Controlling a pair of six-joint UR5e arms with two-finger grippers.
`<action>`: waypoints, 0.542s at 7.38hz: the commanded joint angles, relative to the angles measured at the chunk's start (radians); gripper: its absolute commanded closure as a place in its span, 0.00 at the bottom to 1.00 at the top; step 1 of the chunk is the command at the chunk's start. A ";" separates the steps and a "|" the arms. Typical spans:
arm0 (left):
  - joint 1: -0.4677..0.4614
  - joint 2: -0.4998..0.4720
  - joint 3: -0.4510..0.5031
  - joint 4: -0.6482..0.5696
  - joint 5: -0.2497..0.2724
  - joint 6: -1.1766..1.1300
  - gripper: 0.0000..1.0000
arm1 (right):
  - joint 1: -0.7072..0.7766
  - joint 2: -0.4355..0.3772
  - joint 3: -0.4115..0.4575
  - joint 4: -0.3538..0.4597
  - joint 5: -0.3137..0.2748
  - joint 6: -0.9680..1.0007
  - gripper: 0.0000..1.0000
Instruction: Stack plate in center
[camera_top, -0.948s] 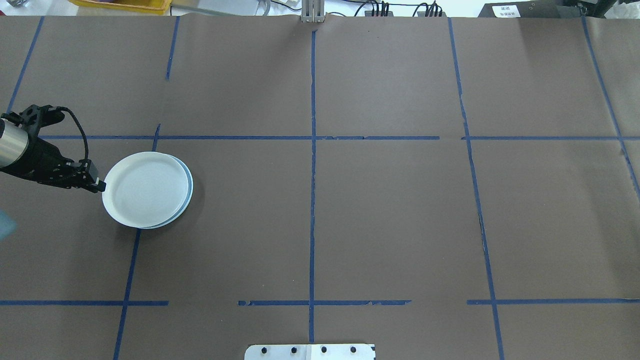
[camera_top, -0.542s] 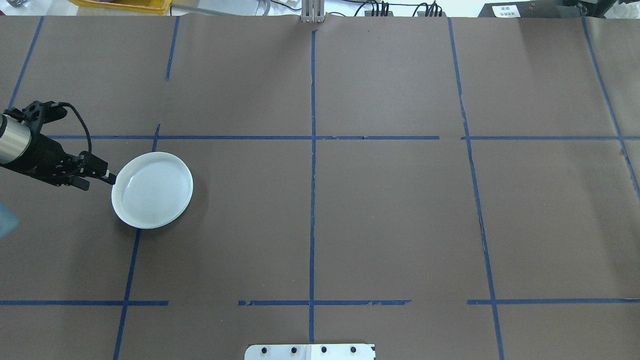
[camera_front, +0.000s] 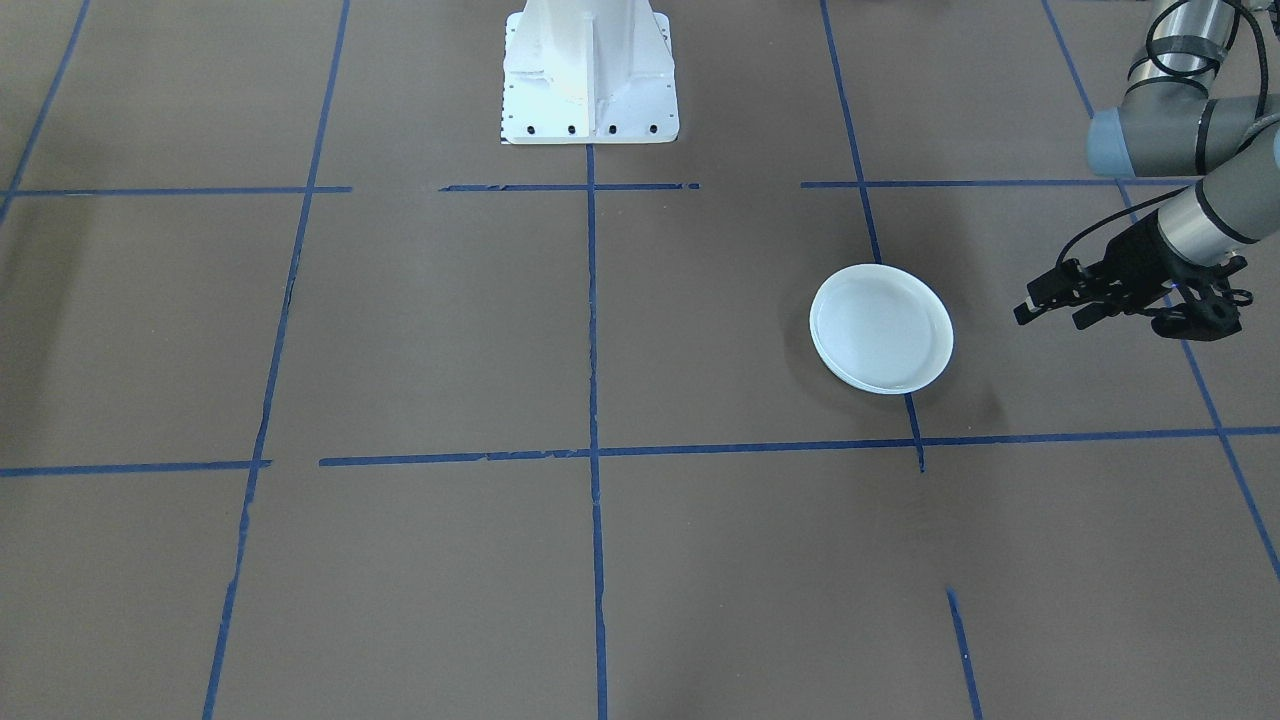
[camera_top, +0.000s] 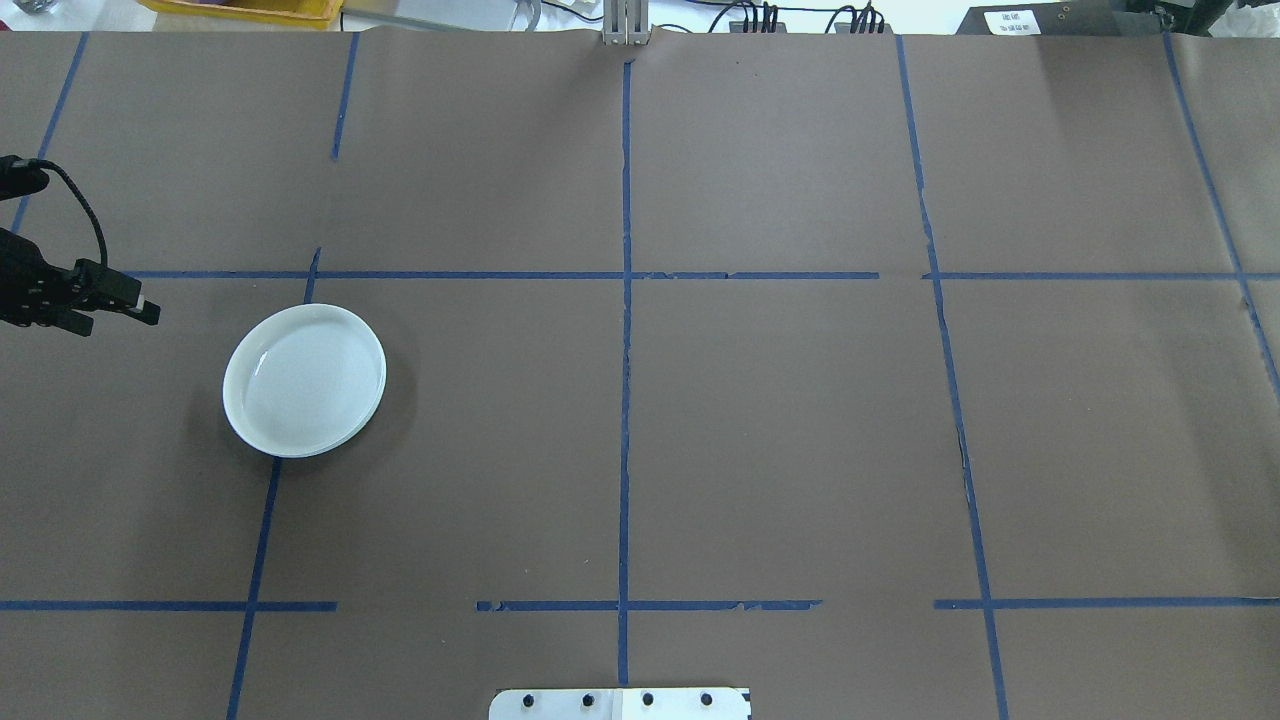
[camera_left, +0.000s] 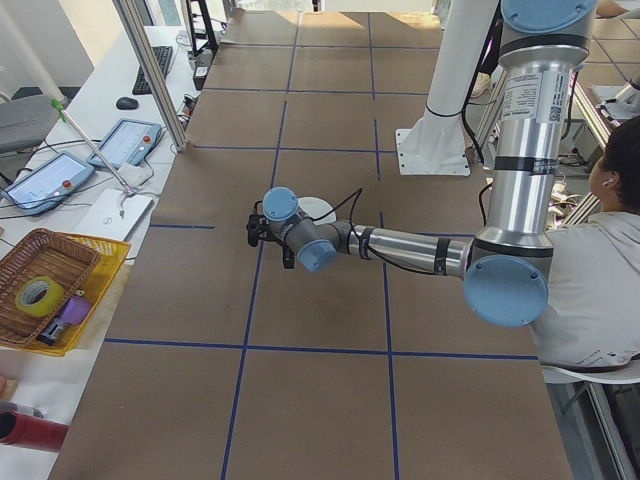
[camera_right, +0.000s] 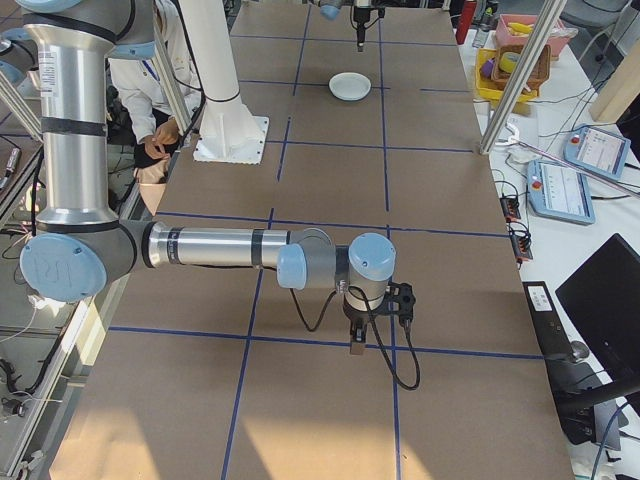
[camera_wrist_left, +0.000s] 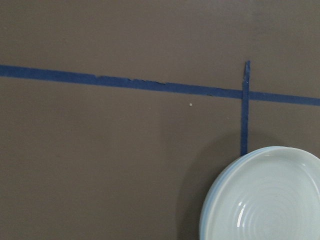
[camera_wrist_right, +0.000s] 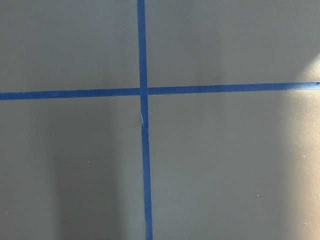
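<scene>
Plates (camera_top: 304, 394) sit stacked on the table (camera_top: 760, 420), stacking looks done; my left jaws (camera_top: 118, 305) apart and empty, right jaws' state unclear.

A ridged plate (camera_wrist_left: 265, 200) lies at lower right on the brown worktop (camera_wrist_left: 100, 165), overlapping a blue tape line (camera_wrist_left: 245, 110).

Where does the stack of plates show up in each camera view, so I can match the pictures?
Front-facing: the plates sit right of centre, on a blue tape line.
Overhead: left of centre, on the same line.
Exterior left: mostly hidden behind the near arm, a white sliver mid-picture.
Exterior right: small, far up the table at top centre.
Left wrist: bottom right corner.
Right wrist: not in view.
Shared landmark: that tape line running under the plates.
</scene>
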 joint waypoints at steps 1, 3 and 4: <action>-0.128 0.008 -0.007 0.224 0.072 0.347 0.00 | 0.000 0.000 0.000 0.000 0.000 -0.001 0.00; -0.264 0.008 -0.018 0.451 0.072 0.657 0.00 | 0.000 0.000 0.000 0.000 0.000 0.000 0.00; -0.310 0.013 -0.014 0.528 0.072 0.793 0.00 | 0.000 0.000 0.000 0.000 0.000 -0.001 0.00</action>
